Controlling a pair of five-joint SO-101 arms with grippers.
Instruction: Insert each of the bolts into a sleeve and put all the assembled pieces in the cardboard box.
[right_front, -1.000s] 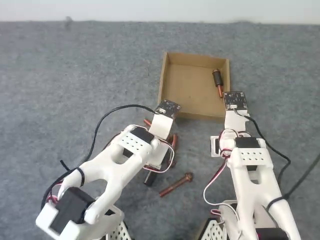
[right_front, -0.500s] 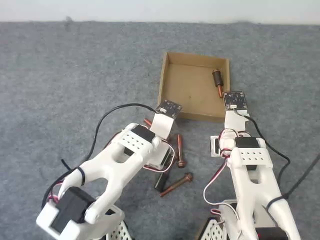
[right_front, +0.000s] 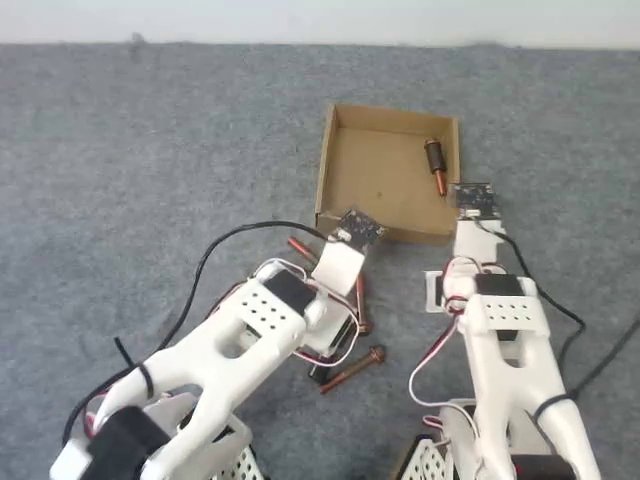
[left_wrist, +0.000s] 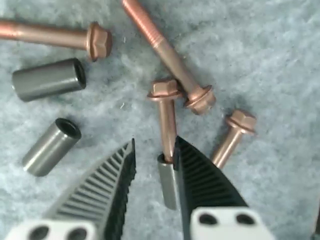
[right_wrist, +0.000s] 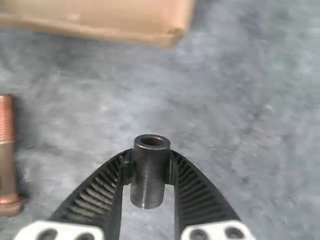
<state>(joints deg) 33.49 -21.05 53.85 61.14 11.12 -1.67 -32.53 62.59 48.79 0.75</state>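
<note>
Bolts, copper-coloured with flanged heads, lie loose on the grey desk (right_front: 150, 150) between the two arms, toward its near edge. Under the left gripper (left_wrist: 155, 142), one seated bolt (left_wrist: 166, 117) has its shank tip in the mouth of a steel sleeve (left_wrist: 168, 182). The two share one long axis, and the head points away from the gripper. That sleeve lies flat against one finger (left_wrist: 200, 185) with a gap to the other, so the fingers stand apart.

A long bolt (left_wrist: 160, 47) runs slantwise, its head just beside the seated bolt's head. A short bolt (left_wrist: 231, 137) lies near the same finger. A fourth bolt (left_wrist: 50, 34) lies well apart, with an empty sleeve (left_wrist: 47, 79) just beside it and roughly parallel. A second empty sleeve (left_wrist: 50, 145) lies slanted nearby.

The right gripper (right_wrist: 150, 157) has its fingers clamped on a dark sleeve (right_wrist: 149, 182) — upright, bore facing up — close to the near right corner of the cardboard box (right_wrist: 100, 20). An edge bolt (right_wrist: 6, 150) lies flat on the desk off to one side.

From above, the cardboard box (right_front: 325, 170) sits toward the desk's far edge, right of the middle. An assembled piece (right_front: 436, 160) lies along its right wall — long axis far to near, copper tip toward the near edge.
</note>
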